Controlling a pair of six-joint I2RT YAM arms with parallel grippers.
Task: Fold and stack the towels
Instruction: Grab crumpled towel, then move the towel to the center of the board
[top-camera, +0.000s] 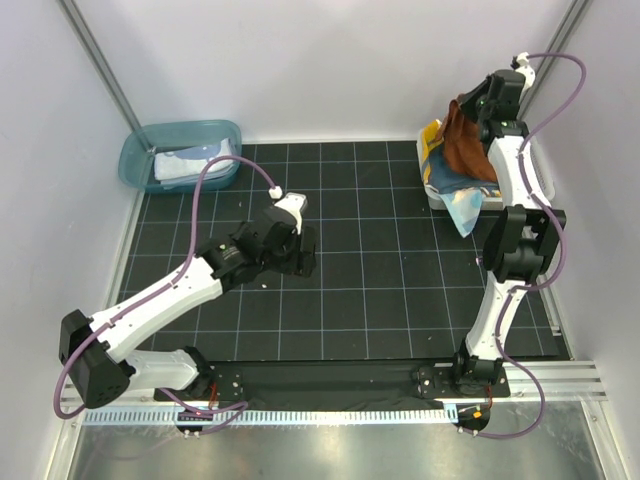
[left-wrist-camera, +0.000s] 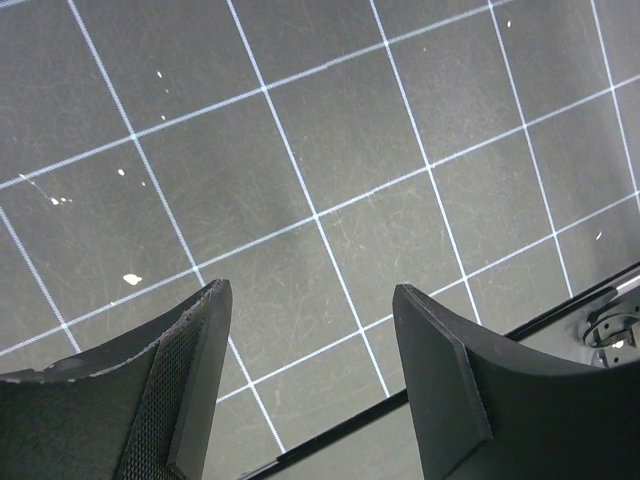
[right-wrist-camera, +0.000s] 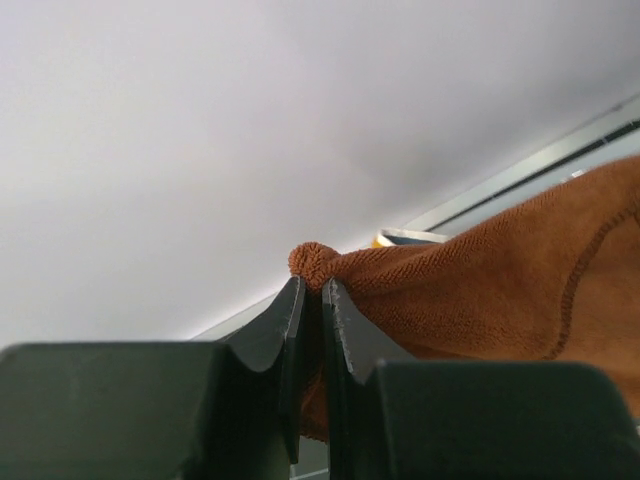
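Two arms (top-camera: 160, 295), one tub (top-camera: 135, 152), one basket (top-camera: 437, 199), at least three towels (top-camera: 468, 148).

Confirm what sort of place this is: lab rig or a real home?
Most likely a lab test cell, not a home: black gridded mat, bare white walls on metal posts, and a left arm and right arm bolted at the near edge.

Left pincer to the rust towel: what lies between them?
In the top view, bare mat runs from the left pincer to the pile of other towels, above which the right pincer holds the rust towel.
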